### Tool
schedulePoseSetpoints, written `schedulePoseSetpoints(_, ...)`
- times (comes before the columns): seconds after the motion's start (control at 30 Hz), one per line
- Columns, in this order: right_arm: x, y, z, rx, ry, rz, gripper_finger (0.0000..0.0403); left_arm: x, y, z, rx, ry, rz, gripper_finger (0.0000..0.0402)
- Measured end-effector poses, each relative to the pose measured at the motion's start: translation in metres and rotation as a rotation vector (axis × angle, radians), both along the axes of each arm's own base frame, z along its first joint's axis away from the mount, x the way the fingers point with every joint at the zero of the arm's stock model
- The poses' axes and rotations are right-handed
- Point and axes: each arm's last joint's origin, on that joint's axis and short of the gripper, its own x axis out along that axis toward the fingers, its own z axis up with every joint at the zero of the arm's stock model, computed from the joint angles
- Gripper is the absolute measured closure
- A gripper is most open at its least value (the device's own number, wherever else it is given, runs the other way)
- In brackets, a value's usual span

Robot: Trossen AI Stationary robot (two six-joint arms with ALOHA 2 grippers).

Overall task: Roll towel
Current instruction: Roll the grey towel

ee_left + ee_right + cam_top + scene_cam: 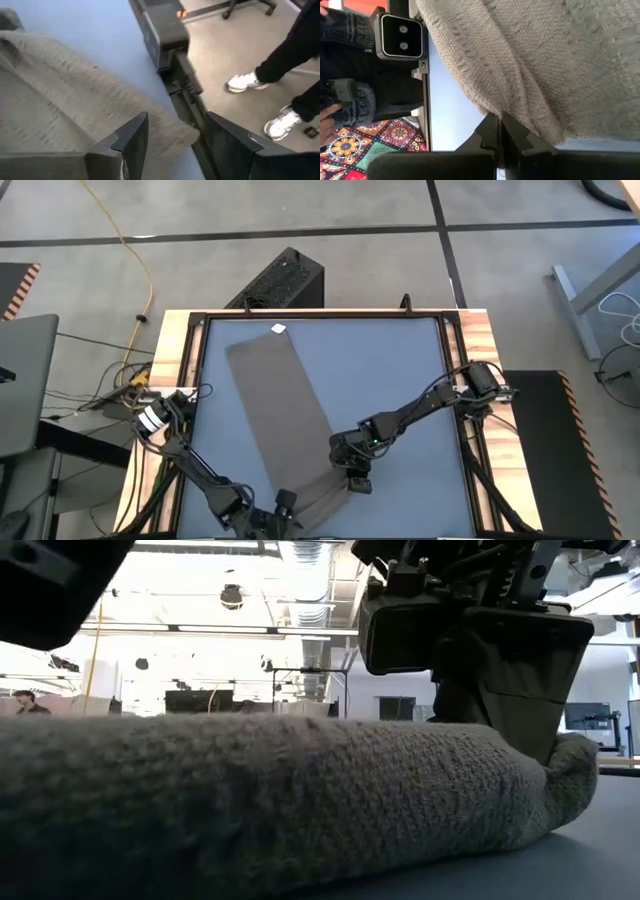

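Long taupe knit cloth towel (280, 415) lies as a strip on the blue-grey table top (390, 370), long axis running diagonally from the far edge, left of centre, toward the near edge around the middle. Small white tag (279, 330) sits at the far end, so that end points away toward the black box on the floor (280, 280) beyond the table. Near end is bunched and folded over; from table height it reads as a thick soft hump (300, 800) across the foreground. Right gripper (357, 478) sits at the near right edge of the strip, arm reaching in from the table's right side. Its dark fingers (492, 132) are pressed together with the towel's edge (530, 75) pinched between the tips; from table height a flap of cloth (535, 680) hangs lifted under that gripper. Left gripper (270, 518) is at the near table edge, over the near left corner of the cloth. Its fingers (132, 137) stand spread apart, the towel corner (165, 132) lying between and beneath them, not clamped. A person's dark trouser legs and white shoes (242, 82) stand on the floor just past the table's black frame (165, 30).
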Motion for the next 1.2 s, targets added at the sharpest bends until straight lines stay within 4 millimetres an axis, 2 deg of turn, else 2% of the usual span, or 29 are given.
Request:
schedulePoseSetpoints(0.1, 0.000, 0.000, 0.000, -0.001, 0.002, -0.001, 0.0378, -0.004, 0.003, -0.006, 0.010, 0.049, 0.038, 0.0228)
schedulePoseSetpoints(0.27, 0.000, -0.001, 0.000, 0.002, 0.002, 0.001, 0.0377, -0.006, -0.006, -0.012, -0.014, 0.057, 0.024, 0.0235)
schedulePoseSetpoints(0.57, -0.001, -0.001, -0.001, 0.004, 0.037, -0.016, 0.0377, 0.007, -0.020, -0.037, -0.067, 0.082, 0.091, 0.0237)
schedulePoseSetpoints(0.77, -0.002, 0.001, -0.001, 0.009, 0.061, -0.031, 0.0377, 0.004, -0.016, -0.038, -0.055, 0.137, 0.168, 0.0237)
schedulePoseSetpoints(1.07, 0.003, -0.010, -0.001, 0.024, 0.089, -0.107, 0.0377, -0.002, -0.014, -0.039, -0.045, 0.237, 0.150, 0.0237)
schedulePoseSetpoints(1.2, 0.005, -0.011, 0.000, 0.038, 0.084, -0.132, 0.0375, -0.009, -0.003, -0.036, 0.059, 0.313, 0.171, 0.0237)
